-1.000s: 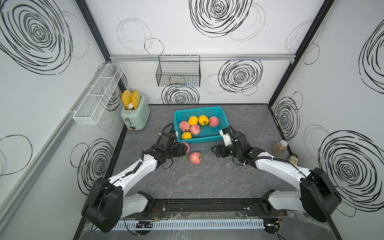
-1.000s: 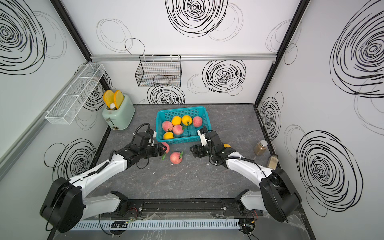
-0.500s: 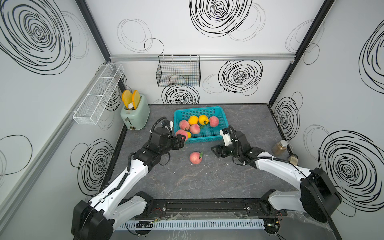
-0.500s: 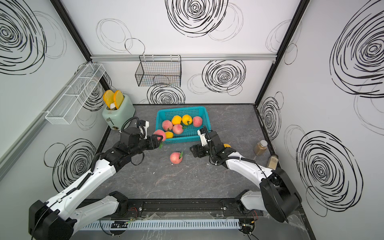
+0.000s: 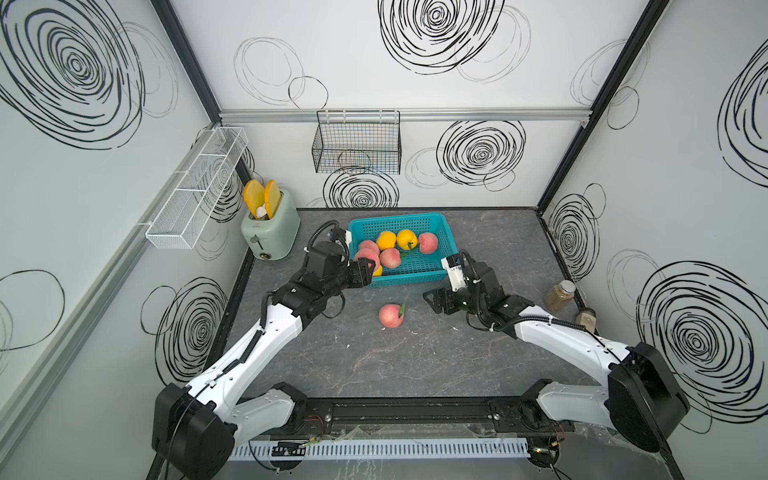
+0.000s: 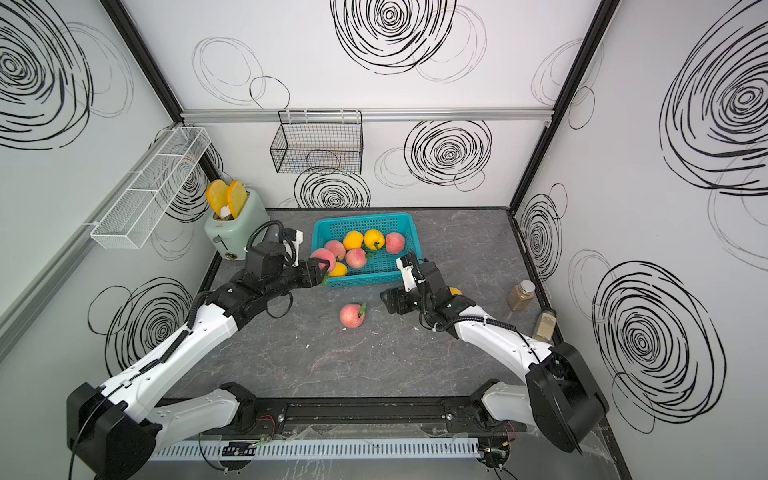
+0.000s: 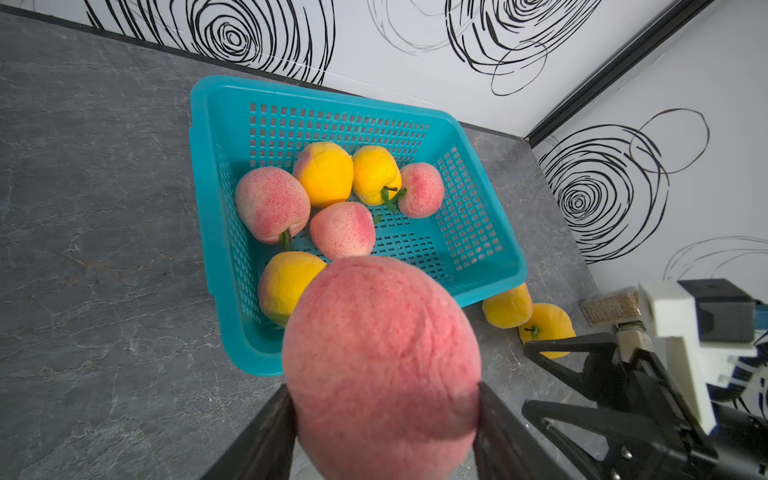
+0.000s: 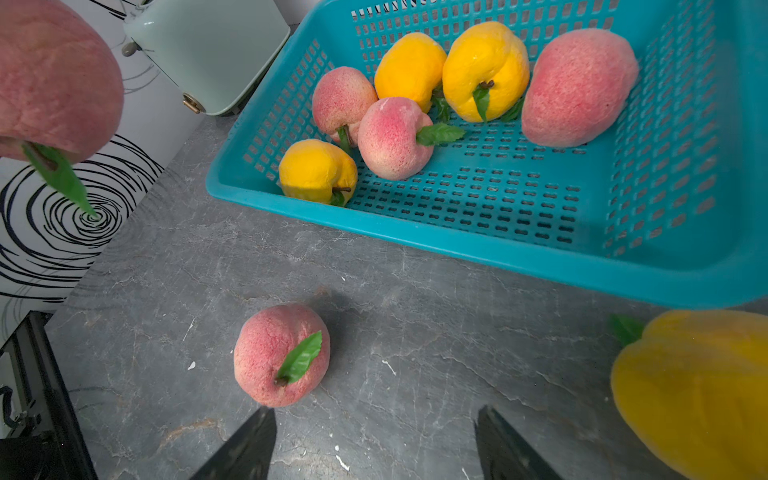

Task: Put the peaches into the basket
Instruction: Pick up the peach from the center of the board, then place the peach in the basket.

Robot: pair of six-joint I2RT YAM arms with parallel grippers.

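Observation:
The teal basket (image 5: pixel 447 245) (image 6: pixel 361 218) (image 7: pixel 199 166) (image 8: pixel 457 245) stands at the middle back of the table and holds several pink and yellow peaches. My left gripper (image 5: pixel 365 270) (image 6: pixel 318 272) (image 7: pixel 384 388) is shut on a pink peach (image 5: pixel 368 258) (image 6: pixel 323 257) (image 7: pixel 382 353) (image 8: pixel 54 75), held in the air over the basket's near left corner. A loose pink peach (image 5: pixel 391 316) (image 6: pixel 352 316) (image 8: pixel 281 353) lies on the table in front of the basket. Just right of it, low over the table, my right gripper (image 5: pixel 434 299) (image 6: pixel 390 300) (image 8: pixel 376 415) is open and empty. Two yellow peaches (image 7: pixel 507 307) (image 7: pixel 546 324) (image 8: pixel 698 390) lie by the basket's near right corner.
A mint toaster (image 5: pixel 270 235) with orange toast slices stands at the back left. A black wire basket (image 5: pixel 357 145) hangs on the back wall and a white mesh rack (image 5: pixel 195 187) on the left wall. Two jars (image 5: pixel 561 294) (image 5: pixel 586 320) stand at the right edge.
My left arm has lifted the pink peach from the table in front of the basket and carried it back over the basket's near left corner. The right arm has shifted only slightly.

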